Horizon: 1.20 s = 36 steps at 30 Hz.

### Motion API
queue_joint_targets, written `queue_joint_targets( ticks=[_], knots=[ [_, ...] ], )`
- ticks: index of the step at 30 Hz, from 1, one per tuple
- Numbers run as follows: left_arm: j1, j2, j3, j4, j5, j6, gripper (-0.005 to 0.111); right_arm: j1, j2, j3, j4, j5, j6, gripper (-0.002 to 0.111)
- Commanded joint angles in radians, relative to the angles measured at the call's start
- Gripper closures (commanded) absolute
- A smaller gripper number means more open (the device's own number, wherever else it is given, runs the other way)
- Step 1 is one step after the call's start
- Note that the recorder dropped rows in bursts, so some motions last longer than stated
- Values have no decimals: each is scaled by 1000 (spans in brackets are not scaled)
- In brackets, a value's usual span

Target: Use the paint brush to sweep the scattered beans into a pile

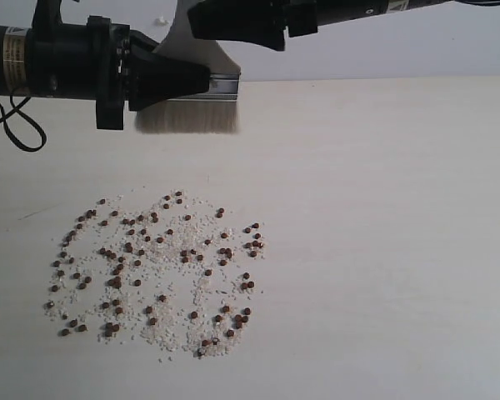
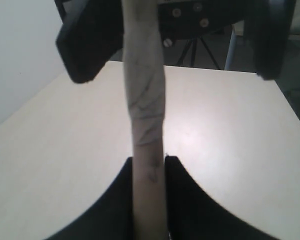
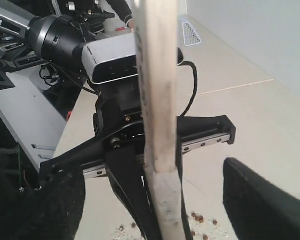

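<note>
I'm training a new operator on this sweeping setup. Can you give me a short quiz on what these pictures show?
1. True or false: the beans already lie in one tight pile.
2. Which gripper is clamped on the brush? A) left B) right C) both
3. Fill in: mixed among the beans are tiny ____ grains.

Key:
1. False; they lie scattered.
2. A; the left gripper is shut on the brush, while the right gripper stands open around it.
3. White.
</note>
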<state>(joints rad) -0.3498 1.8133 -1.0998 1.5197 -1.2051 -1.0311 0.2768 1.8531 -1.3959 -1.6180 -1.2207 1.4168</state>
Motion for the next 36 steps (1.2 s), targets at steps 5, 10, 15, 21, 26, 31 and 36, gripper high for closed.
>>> queue_joint_targets(
  ticks=[5, 10, 15, 21, 26, 31, 36],
  knots=[
    [-1, -3, -4, -57, -16, 4, 107, 20, 10, -7, 153, 0, -21, 43],
    [-1, -3, -4, -68, -16, 10, 107, 38, 10, -7, 169, 0, -28, 43],
    [-1, -3, -4, -76, -16, 10, 107, 59, 10, -7, 184, 0, -36, 46],
    [-1, -3, -4, -88, -16, 8, 107, 59, 10, -7, 199, 0, -27, 98],
    [-1, -3, -4, -96, -16, 8, 100, 59, 10, -7, 209, 4, -27, 108],
    [2, -3, -4, -98, -16, 2, 36, 59, 7, -7, 207, 122, -27, 108],
    [28, -3, -4, -98, -16, -2, 36, 59, -16, -7, 199, 312, -27, 108]
  ],
)
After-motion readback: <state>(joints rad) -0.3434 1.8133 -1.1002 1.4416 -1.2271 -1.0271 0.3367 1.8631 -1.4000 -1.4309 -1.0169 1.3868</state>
